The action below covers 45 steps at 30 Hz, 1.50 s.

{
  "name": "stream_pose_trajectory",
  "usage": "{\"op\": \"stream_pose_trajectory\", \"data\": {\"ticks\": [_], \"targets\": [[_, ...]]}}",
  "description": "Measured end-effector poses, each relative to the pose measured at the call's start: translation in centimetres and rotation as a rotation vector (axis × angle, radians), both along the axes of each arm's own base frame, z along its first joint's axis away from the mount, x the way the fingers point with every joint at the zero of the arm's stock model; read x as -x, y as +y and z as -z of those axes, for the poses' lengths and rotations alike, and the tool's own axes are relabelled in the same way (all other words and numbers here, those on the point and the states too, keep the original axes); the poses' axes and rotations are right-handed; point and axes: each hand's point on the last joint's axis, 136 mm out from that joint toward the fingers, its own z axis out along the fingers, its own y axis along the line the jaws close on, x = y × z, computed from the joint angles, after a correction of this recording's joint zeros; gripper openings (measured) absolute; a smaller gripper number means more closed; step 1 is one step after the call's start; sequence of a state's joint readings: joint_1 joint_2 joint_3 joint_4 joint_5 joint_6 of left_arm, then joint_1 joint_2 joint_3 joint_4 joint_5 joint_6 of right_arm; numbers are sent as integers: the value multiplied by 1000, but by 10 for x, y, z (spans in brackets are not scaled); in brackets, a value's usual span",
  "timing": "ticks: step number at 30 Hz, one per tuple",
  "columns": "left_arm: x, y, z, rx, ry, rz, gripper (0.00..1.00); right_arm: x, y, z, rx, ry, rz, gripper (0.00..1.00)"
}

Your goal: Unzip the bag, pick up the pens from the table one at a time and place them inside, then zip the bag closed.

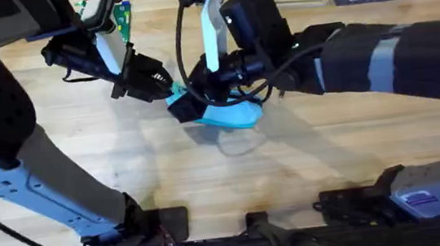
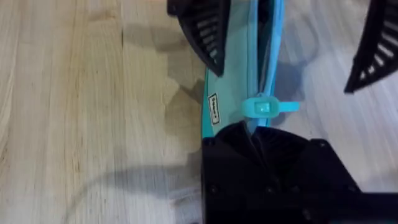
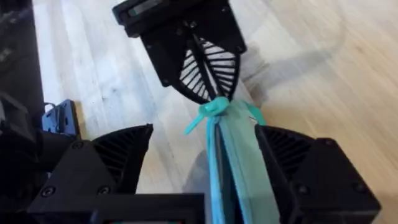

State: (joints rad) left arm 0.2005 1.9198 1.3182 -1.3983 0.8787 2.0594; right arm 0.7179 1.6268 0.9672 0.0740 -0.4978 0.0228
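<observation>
While both arms meet over the centre of the overhead frame, the bag (image 1: 231, 115) is held up off the table (image 1: 330, 152) between them, just above mid-frame. Left gripper (image 1: 169, 92) comes in from the upper left, fingers pinched together on the teal zip-tie pull (image 3: 214, 109) at the bag's end. Right gripper (image 3: 202, 165) straddles the bag, fingers apart either side of the fabric, contact unclear.

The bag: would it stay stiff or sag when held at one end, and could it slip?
Likely floppy: the bag looks like thin, soft fabric folded between the left gripper and right gripper. Probably light. The zipper tab seems a small hold that could slip.
</observation>
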Motion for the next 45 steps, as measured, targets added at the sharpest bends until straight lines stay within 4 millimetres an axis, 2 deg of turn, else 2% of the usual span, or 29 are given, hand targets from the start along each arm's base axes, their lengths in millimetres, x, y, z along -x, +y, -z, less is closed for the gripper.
{"op": "stream_pose_trajectory", "data": {"ticks": [9,13,19,20,23,24,34,41,45], "targets": [[0,0,0,0,0,0,42,-12,-32,-26,8,-18,87,996],[0,0,0,0,0,0,46,-13,-45,-29,31,-17,105,996],[0,0,0,0,0,0,146,-9,-62,-31,69,-14,116,997],[0,0,0,0,0,0,222,-8,-64,-32,74,-15,116,997],[0,0,0,0,0,-1,674,-5,-72,-36,90,-26,119,997],[0,0,0,0,0,0,966,-3,-77,-44,90,-50,120,996],[0,0,0,0,0,0,992,5,-91,-64,103,-106,142,997],[-2,1,1,-5,-10,1,994,21,-104,-75,116,-108,145,997],[1,1,-7,0,18,-1,995,22,-106,-79,117,-118,153,997]]}}
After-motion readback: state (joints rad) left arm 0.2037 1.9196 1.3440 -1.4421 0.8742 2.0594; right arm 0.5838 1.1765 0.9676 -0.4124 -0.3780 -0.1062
